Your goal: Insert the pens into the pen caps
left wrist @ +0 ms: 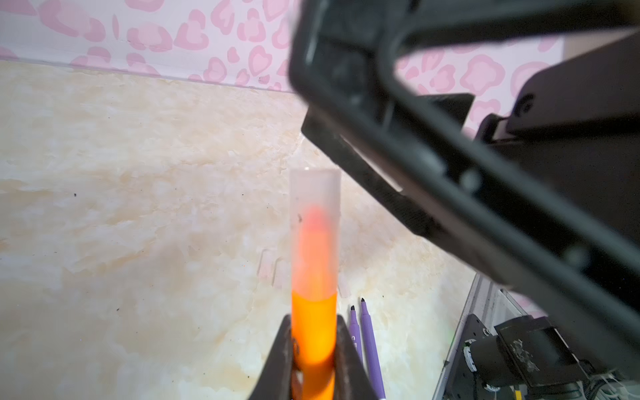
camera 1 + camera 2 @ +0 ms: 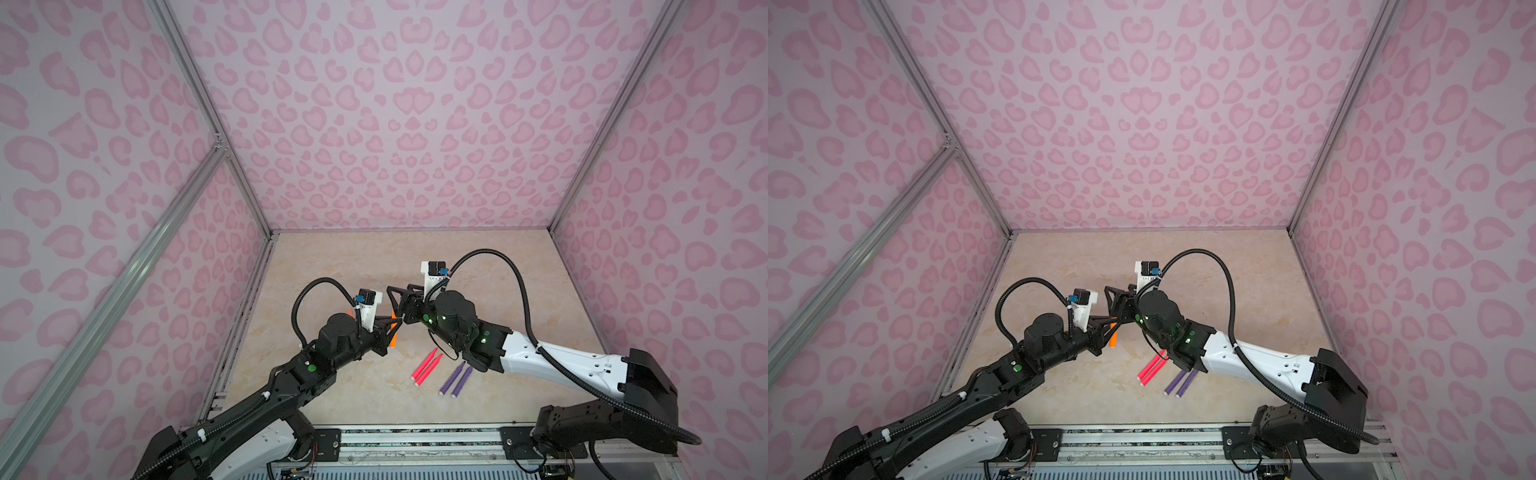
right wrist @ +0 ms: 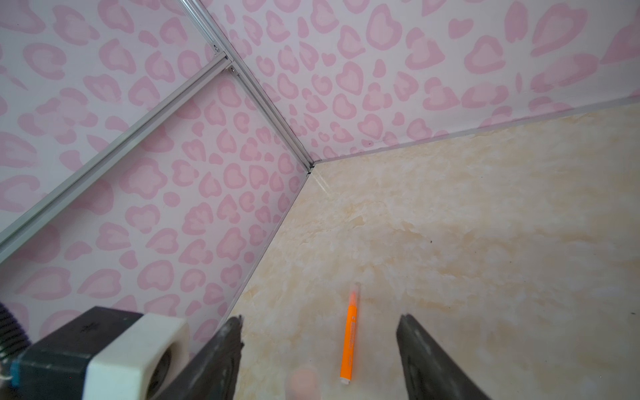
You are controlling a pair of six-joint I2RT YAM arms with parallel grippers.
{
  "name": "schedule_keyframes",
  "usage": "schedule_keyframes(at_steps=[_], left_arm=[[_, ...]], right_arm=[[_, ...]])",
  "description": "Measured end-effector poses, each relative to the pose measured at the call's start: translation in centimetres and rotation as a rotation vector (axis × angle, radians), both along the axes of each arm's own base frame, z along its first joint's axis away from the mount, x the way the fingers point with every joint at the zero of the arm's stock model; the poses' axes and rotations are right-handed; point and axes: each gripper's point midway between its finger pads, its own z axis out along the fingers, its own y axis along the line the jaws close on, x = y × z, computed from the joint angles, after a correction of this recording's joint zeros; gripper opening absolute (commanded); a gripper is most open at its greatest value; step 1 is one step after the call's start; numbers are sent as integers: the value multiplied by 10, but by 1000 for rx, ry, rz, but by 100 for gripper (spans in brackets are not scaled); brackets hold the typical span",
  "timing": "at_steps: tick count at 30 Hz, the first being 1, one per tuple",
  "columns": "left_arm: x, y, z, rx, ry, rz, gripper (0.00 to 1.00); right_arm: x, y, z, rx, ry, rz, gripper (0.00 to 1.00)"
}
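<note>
Left hand [image 1: 314, 320] pinches capped orange pen [image 1: 313, 311]; right hand [image 3: 320, 318] spread.

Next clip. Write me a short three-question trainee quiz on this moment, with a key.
1. What does the left gripper hold? A) a purple pen B) an orange pen with a clear cap over its tip C) nothing
2. True or false: the right gripper is clamped on a pink pen.
3. How many purple pens lie on the table?
Key: 1 B. 2 false, its jaws stand open. 3 two.
</note>
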Motion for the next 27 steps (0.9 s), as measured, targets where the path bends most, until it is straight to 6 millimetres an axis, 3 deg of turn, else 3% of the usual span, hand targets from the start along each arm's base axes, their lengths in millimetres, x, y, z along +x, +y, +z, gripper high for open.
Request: schedule_keyframes(at_steps=[15,27], left_arm=[[10,4,-1,24,1,55,3],[10,4,-1,25,1,55,3]], right_arm=[[9,20,-10,-72,52,16,50],[15,26,-17,-111,69,14,26]])
